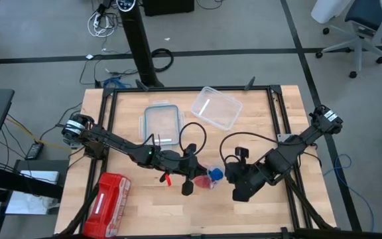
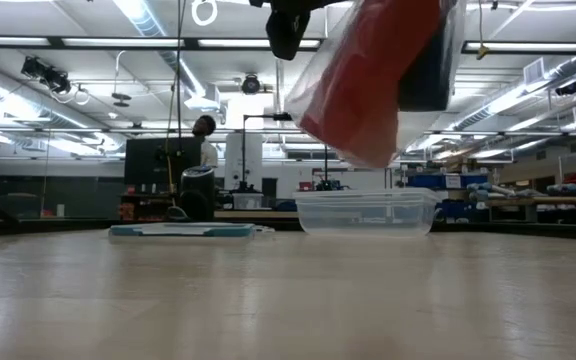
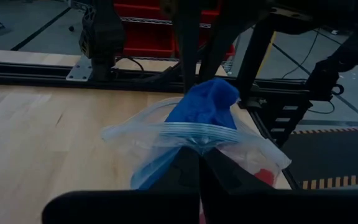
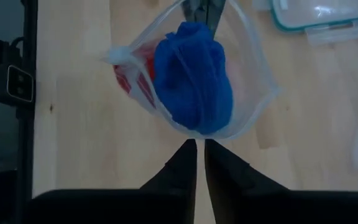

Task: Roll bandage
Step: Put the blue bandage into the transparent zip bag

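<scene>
Pale wood formed the counter (image 1: 257, 206), framed by dark rails, with office floor and chairs beyond it at the top of the high view. Nearest the lower edge of that view, left of centre, lay a red pouch (image 1: 108, 196). At centre, the left claw (image 1: 201, 174) and the right claw (image 1: 225, 176) met over a clear zip bag (image 4: 194, 74) held above the counter. Each claw was clenched on the bag's rim, the left from one side and the right from the opposite side. The bandage (image 4: 194, 78) sat inside the bag as a crumpled blue bundle, with a red item (image 4: 132, 78) beside it. Farther back rested a teal-edged lid (image 1: 161, 123) and a clear container (image 1: 216, 106).

Judged from this state, the task was at an early stage: the bandage was not yet out of the bag, and extraction, straightening and rolling all remained.
</scene>
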`<state>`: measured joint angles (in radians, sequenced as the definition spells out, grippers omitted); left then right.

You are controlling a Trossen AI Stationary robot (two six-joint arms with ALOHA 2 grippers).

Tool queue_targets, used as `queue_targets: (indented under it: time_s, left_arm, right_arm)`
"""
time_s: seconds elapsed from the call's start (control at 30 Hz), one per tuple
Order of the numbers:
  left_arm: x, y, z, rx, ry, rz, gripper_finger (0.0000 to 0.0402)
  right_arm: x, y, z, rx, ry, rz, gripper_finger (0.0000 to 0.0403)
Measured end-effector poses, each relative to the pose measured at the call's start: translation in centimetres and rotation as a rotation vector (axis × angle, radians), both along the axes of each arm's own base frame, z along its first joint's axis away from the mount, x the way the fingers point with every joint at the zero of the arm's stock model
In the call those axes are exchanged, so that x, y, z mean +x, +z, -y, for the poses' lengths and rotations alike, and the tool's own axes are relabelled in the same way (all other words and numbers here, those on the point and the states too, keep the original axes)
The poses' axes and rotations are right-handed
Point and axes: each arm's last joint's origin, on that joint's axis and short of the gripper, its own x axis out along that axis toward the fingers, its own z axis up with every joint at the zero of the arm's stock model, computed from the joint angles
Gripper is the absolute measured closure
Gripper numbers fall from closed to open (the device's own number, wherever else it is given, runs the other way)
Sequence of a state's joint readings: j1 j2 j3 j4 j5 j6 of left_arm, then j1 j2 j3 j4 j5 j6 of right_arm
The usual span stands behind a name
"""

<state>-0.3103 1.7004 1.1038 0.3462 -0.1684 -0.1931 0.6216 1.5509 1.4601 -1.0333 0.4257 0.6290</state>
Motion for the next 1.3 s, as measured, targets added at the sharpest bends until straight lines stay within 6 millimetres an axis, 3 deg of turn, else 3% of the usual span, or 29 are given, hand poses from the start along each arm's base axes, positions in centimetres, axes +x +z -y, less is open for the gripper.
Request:
queue_targets:
  time_s: [0.2,0.43,1.07,1.3]
  left_arm:
    - [0.2,-0.6,0.2,0.011,0.031,-0.008,0.0401]
    - [0.9,-2.4,0.7,0.009,0.036,-0.042,0.0401]
    - [0.8,-2.5,0.9,0.044,0.081,-0.036,0.0401]
    - [0.8,-2.6,0.9,0.052,0.08,-0.05,0.0401]
  right_arm:
    - [0.5,-1.4,-0.3,-0.032,-0.012,0.069,0.0359]
    - [0.7,-3.3,0.1,-0.005,-0.006,0.034,0.0337]
    - [0.2,-3.6,0.0,0.028,0.006,-0.044,0.0325]
    - [0.7,-3.4,0.0,0.037,0.001,0.004,0.033]
